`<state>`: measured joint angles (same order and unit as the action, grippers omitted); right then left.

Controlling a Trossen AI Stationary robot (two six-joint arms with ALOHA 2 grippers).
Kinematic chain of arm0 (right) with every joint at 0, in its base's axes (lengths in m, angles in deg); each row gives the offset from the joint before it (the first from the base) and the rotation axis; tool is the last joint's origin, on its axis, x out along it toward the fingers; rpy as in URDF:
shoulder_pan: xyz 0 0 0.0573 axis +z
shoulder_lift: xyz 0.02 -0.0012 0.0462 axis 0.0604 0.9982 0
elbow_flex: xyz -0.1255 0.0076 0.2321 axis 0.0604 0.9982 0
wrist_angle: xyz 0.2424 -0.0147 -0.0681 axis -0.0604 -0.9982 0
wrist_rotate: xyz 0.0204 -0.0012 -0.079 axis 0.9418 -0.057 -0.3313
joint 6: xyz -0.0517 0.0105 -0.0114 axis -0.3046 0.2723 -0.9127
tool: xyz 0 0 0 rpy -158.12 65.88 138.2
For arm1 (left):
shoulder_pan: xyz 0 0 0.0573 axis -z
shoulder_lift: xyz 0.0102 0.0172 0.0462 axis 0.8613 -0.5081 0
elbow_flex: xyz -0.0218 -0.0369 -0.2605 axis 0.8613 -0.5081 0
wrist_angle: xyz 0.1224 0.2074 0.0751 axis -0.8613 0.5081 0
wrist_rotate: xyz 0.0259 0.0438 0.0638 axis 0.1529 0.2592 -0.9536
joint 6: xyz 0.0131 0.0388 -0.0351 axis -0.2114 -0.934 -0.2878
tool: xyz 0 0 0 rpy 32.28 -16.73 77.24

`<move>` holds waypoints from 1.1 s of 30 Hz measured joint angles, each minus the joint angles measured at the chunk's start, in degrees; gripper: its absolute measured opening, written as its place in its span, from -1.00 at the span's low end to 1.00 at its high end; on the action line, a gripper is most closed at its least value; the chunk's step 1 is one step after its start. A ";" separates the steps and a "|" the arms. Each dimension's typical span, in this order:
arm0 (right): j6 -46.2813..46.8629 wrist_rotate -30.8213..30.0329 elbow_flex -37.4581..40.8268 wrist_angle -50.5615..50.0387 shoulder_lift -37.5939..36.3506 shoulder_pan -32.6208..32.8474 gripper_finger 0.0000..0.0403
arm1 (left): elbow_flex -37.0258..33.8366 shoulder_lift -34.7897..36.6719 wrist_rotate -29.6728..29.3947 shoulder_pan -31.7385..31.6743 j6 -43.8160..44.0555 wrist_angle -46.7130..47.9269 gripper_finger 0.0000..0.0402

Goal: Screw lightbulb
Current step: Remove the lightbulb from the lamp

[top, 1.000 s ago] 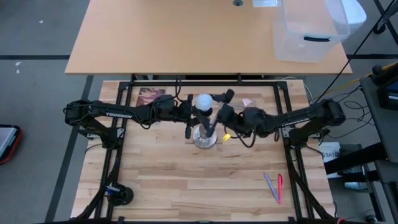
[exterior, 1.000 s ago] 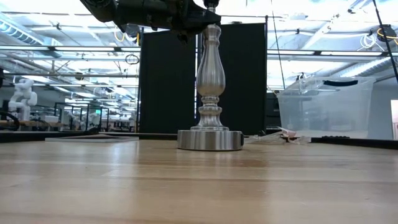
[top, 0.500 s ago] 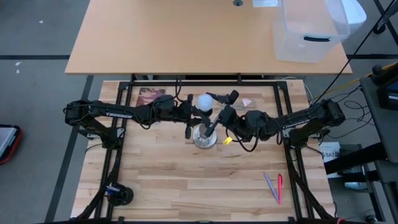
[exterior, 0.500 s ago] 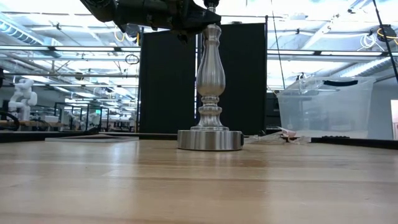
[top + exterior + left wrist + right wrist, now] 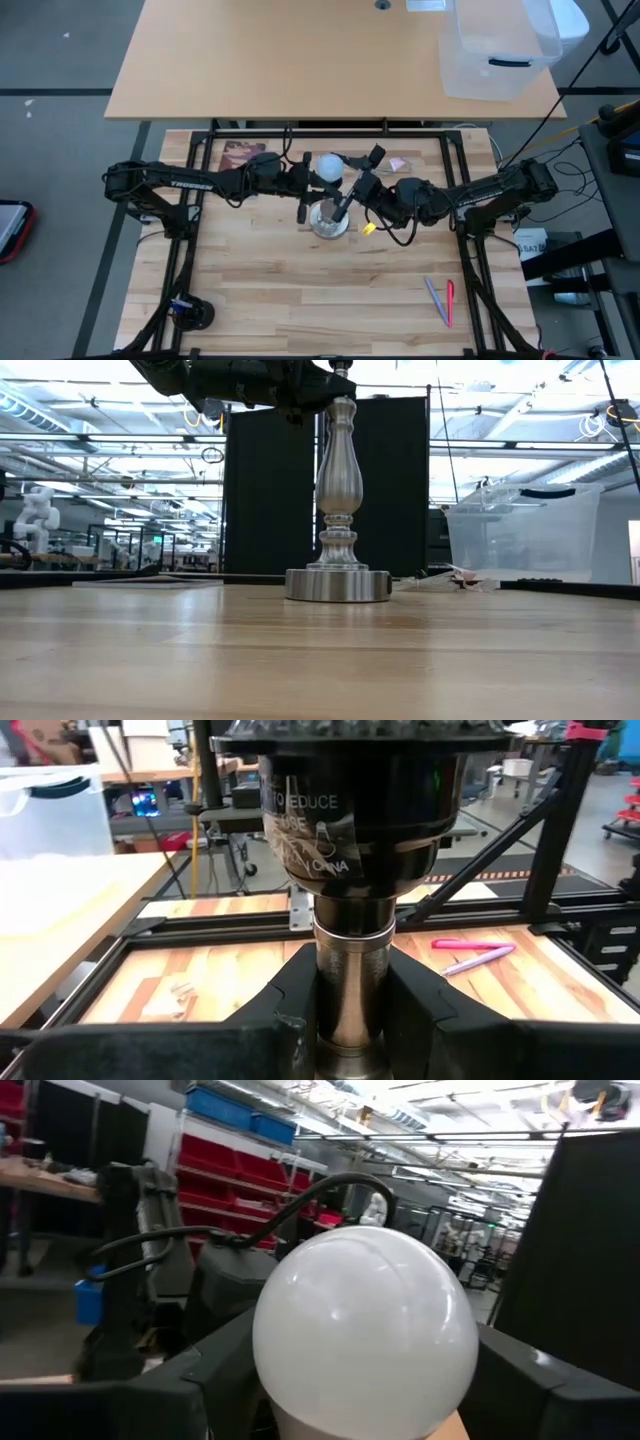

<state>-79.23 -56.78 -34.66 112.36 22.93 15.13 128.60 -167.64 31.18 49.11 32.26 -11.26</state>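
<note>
Lightbulb (image 5: 327,167) sits on top of the silver lamp stand (image 5: 337,510) at mid-table, frosted globe up. Left gripper (image 5: 303,186) is clamped around the stand's neck just under the dark socket (image 5: 355,810). Right gripper (image 5: 357,183) reaches in from the other side, fingers either side of the bulb globe (image 5: 365,1330); cannot tell if they actually pinch it. Pink pens (image 5: 441,301) lie close together, near the table's right edge.

The right gripper (image 5: 356,181) has turned slightly around the lightbulb (image 5: 327,166); seemingly twisting it.
</note>
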 joint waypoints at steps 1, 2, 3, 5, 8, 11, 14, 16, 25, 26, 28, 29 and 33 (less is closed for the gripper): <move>0.33 0.41 0.00 -1.13 -0.50 0.01 0.28 | 0.00 0.00 0.59 0.00 -0.15 0.00 -0.64; 0.88 0.81 0.00 -2.57 -1.08 0.01 0.28 | 0.00 -0.02 1.11 -0.02 -0.17 -0.04 -0.64; 1.57 1.70 0.00 -4.20 -1.66 0.01 0.28 | 0.03 -0.06 1.65 -0.04 -0.28 -0.10 -0.64; 2.82 4.12 -0.02 -7.46 -2.89 -0.03 0.27 | 0.07 -0.08 2.70 -0.04 -0.81 -0.11 -0.64; 3.43 8.50 -0.04 -10.17 -3.99 -0.73 0.26 | 0.07 -0.09 4.46 -0.04 -1.73 -0.22 -0.64; 3.50 12.56 -0.04 -12.24 -4.97 -1.63 0.28 | 0.07 -0.09 6.03 -0.10 -1.95 -0.42 -0.64; 4.29 18.05 -0.04 -14.27 -5.63 -3.56 0.28 | 0.07 -0.09 6.98 -0.13 -1.94 -0.35 -0.64; 4.71 21.45 -0.06 -15.42 -5.94 -4.97 0.28 | 0.07 -0.09 8.67 -0.18 -1.84 -0.33 -0.64; 4.86 41.40 -0.09 -16.49 -5.98 -11.47 0.29 | -0.02 -0.11 15.55 -0.28 -2.26 -0.57 -0.64; 4.85 43.30 -0.09 -16.49 -5.98 -12.14 0.29 | -0.02 -0.11 16.04 -0.28 -2.30 -0.62 -0.64; 4.84 47.15 -0.07 -16.53 -5.98 -13.61 0.29 | -0.02 -0.11 17.23 -0.32 -2.30 -0.85 -0.64; 4.84 49.12 -0.07 -16.51 -5.96 -14.32 0.30 | -0.02 -0.11 17.78 -0.36 -2.30 -0.95 -0.64; 5.80 58.16 -0.04 -16.37 -5.90 -18.01 0.31 | -0.02 -0.11 18.67 -0.42 -1.94 -1.54 -0.64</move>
<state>-73.43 1.38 -34.69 95.99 17.03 -2.88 128.58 -167.75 49.85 48.69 30.32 -12.80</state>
